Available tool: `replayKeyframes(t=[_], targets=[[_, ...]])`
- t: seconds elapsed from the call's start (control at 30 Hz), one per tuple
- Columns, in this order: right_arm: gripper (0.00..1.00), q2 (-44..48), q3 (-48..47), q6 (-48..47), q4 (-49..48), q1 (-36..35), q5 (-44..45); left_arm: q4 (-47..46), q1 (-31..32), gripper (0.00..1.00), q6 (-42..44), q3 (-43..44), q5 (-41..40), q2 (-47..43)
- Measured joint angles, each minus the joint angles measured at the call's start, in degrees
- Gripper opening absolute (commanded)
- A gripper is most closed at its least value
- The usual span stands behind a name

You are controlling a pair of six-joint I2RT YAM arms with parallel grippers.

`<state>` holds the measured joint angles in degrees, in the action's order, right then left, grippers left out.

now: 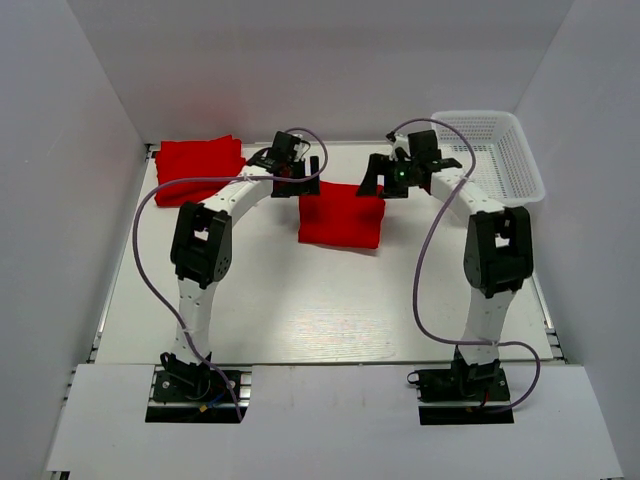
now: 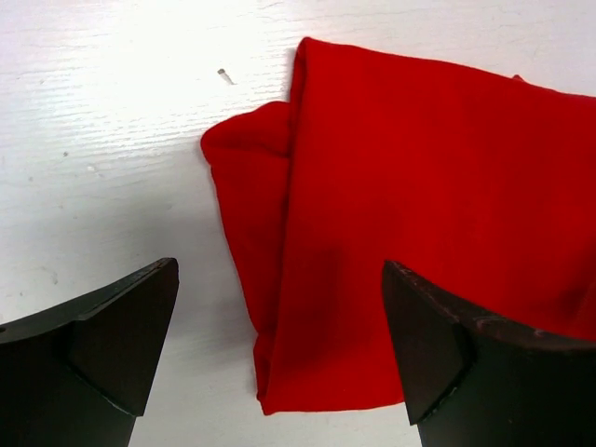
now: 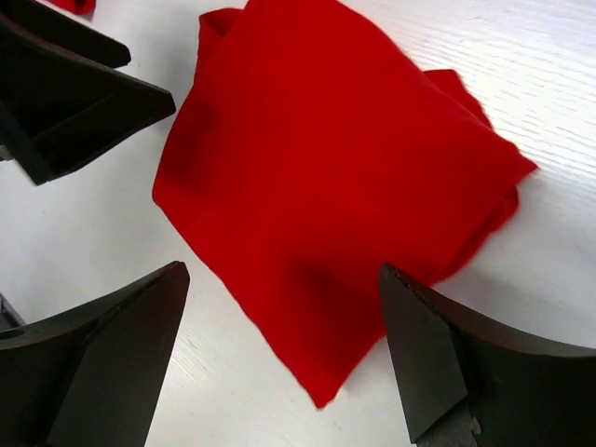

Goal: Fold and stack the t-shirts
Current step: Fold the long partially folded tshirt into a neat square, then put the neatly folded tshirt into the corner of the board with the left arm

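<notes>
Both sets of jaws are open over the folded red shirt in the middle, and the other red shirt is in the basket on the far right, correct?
Not quite: the other red shirt lies on the table at the far left, not in the basket, as the top view shows. The rest is right.

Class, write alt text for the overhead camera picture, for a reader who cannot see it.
A folded red t-shirt lies centred on a white table, with the left gripper and right gripper poised over its far corners. A red pile of folded cloth sits at the far left, and a white basket at the far right.
</notes>
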<state>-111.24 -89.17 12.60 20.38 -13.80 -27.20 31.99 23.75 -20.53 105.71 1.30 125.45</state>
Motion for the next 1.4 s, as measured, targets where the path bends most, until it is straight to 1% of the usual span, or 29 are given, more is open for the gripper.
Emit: replayKeyframes(t=[0.17,0.3,0.4,0.53,0.67,0.8,1.0,1.13,1.3,1.37,1.4], targets=[[0.88,-8.0,-1.6,-0.5,-1.8,-0.1,-3.0,-1.3,0.0,1.0,1.0,0.3,1.1,2.6],[0.88,-16.0,-5.1,-1.4,-2.8,-0.1,-6.3,-1.6,0.0,1.0,1.4,0.6,1.3,6.6],[0.88,-16.7,-6.3,-2.2,-4.8,0.1,-7.8,-3.2,0.0,1.0,2.2,1.7,1.6,7.1],[0.9,-16.8,-6.3,-3.2,-5.2,0.0,-7.8,-5.1,0.0,1.0,2.8,1.1,3.7,7.4],[0.9,-16.1,-6.0,-3.8,-5.2,-0.2,-7.1,-6.3,0.0,1.0,3.2,0.3,4.9,7.5],[0.9,-12.7,-5.1,-3.8,-4.4,-0.2,-5.5,-8.9,0.0,1.0,3.5,-2.1,5.2,6.5],[0.9,-1.0,-3.3,-3.1,-4.8,-0.2,-2.6,-10.6,0.2,1.0,2.5,-9.7,4.2,1.7],[0.9,8.2,0.9,-2.5,-6.3,-0.2,-1.0,-11.3,0.4,1.0,1.5,-13.6,3.5,-0.8],[0.9,15.9,8.5,-2.2,-7.7,-0.2,2.0,-11.5,0.6,1.0,0.9,-13.7,3.9,-0.8],[0.9,18.1,11.9,-2.1,-7.5,-0.2,3.8,-11.6,0.7,0.93,0.9,-13.1,4.6,-0.4],[0.9,19.0,13.2,-2.1,-7.3,-0.2,4.6,-11.9,0.8,0.92,0.9,-12.9,5.0,-0.2]])
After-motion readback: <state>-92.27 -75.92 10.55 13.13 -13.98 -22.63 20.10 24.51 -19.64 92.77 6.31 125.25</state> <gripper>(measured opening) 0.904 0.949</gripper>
